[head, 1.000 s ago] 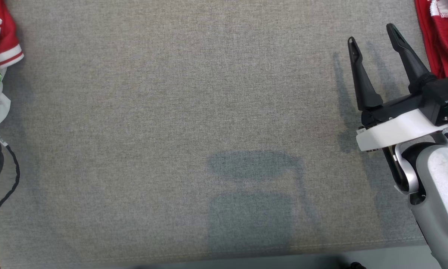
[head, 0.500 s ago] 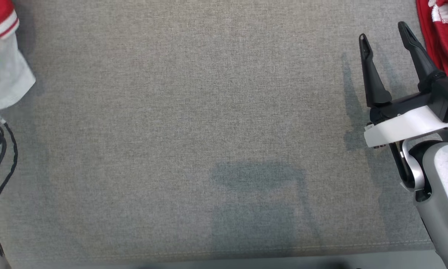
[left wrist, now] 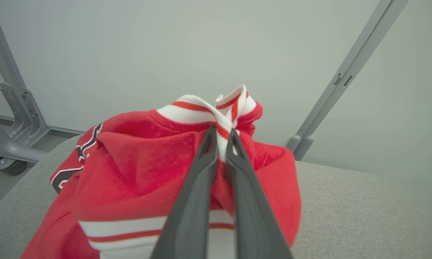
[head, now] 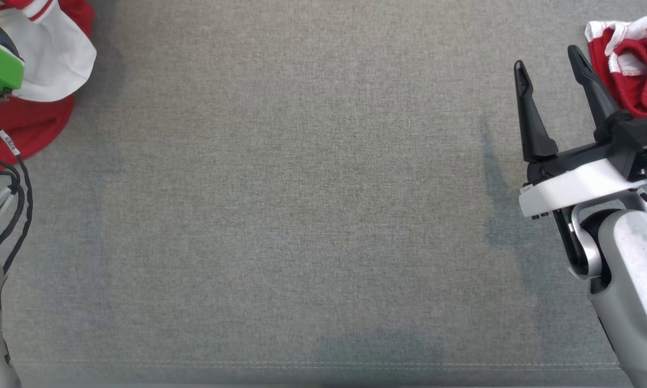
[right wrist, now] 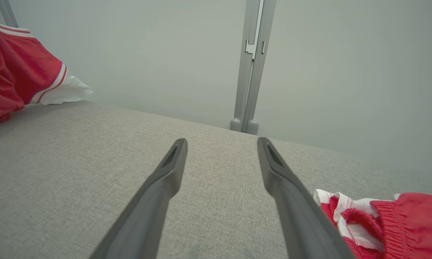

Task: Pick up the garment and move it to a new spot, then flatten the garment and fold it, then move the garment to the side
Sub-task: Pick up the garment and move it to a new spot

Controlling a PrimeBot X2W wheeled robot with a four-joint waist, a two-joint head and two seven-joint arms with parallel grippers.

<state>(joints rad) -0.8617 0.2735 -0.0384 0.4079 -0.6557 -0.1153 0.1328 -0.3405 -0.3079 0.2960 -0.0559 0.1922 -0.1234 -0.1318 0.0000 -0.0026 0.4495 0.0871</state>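
Left wrist view shows your left gripper [left wrist: 221, 142] pinched shut on the garment [left wrist: 136, 169], which hangs over the table's [head: 302, 188] left side. Your right gripper [head: 547, 57] gapes empty. Expect soft, light, droopy cloth; take it by a striped hem.

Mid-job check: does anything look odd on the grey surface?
Nothing damaged or spilled. The red-and-white fabric garment is bunched in the shut left claw; a second crumpled red-and-white cloth lies beside the open right claw.
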